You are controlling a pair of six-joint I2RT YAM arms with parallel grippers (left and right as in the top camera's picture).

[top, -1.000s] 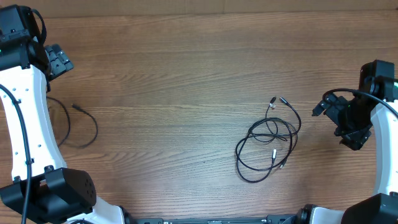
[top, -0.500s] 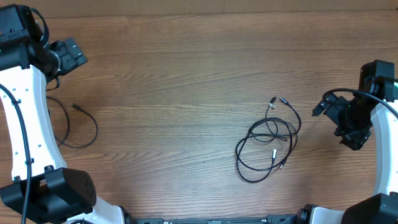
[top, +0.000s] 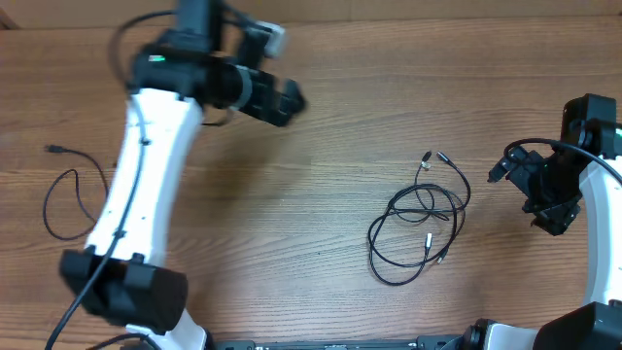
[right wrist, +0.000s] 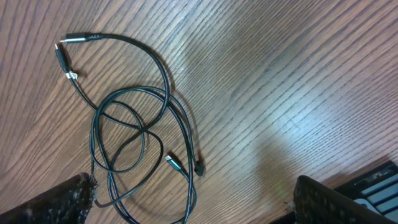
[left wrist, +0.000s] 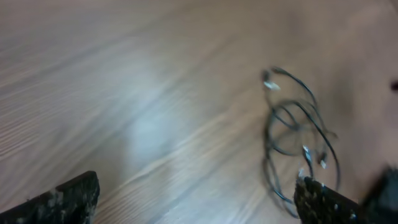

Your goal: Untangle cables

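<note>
With your left gripper [top: 283, 98] and right gripper [top: 546, 206] both spread and empty, pinch the light, floppy cables [top: 420, 222], bunched on the table [top: 311, 262] near the right arm, at a stiffer plug end [right wrist: 78, 38].

**Blur on the left, cropped edges on the right**

From above, the left gripper [top: 280, 99] is a dark smear and its jaws are unreadable. The single cable [top: 46, 209] loops up against the left arm [top: 146, 165], and whether it runs underneath cannot be told. The left wrist view is all blur: the cables' plug ends are only pale blobs, and only the fingertips [left wrist: 65, 198] poke in at the bottom corners. The right arm [top: 603, 224] runs off the frame's edge. In the right wrist view, the cables' lower loops leave the bottom edge.
</note>
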